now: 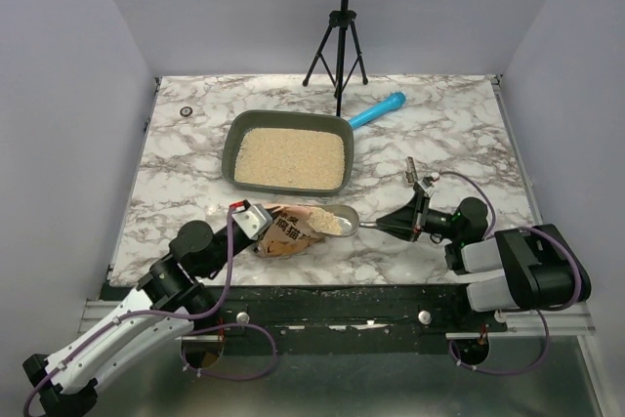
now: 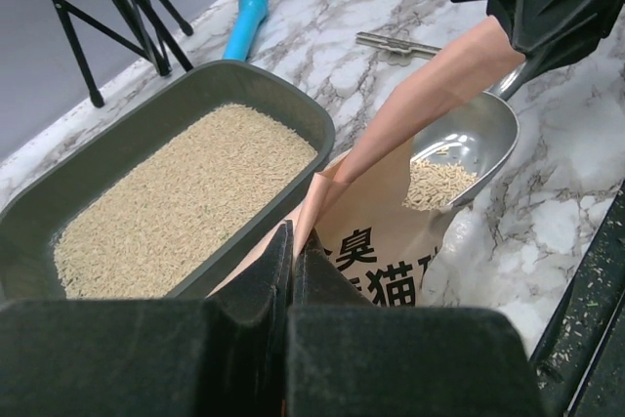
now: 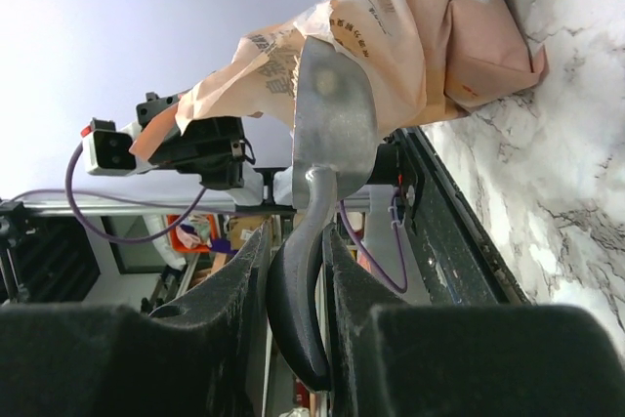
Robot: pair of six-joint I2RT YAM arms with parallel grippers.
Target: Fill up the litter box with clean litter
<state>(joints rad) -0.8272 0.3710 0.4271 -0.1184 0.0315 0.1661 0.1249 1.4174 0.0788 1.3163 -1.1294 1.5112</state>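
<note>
Right pincer [image 1: 400,224] gripped loaded silver metal scoop [image 1: 341,219]; shallow grey-green plastic litter box [image 1: 230,148] lay just beyond, leftward. Left pincer [image 1: 254,218] pinched orange-pink bag [image 1: 289,234].

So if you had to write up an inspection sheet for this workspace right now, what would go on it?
Surface: marble-patterned table; stray grains along its dark front strip.
Job's things: litter box holds a layer of clean litter. Printed bag lies open in front of it. Metal scoop at the bag's mouth carries some litter.
Clutter: blue-handled tool behind the box; thin metal piece; small round object.
Grippers: left jaws shut on the bag's edge; right jaws shut on the scoop's handle.
Cables: purple cable loops along the left arm.
Surroundings: tripod at the back; pale walls.
</note>
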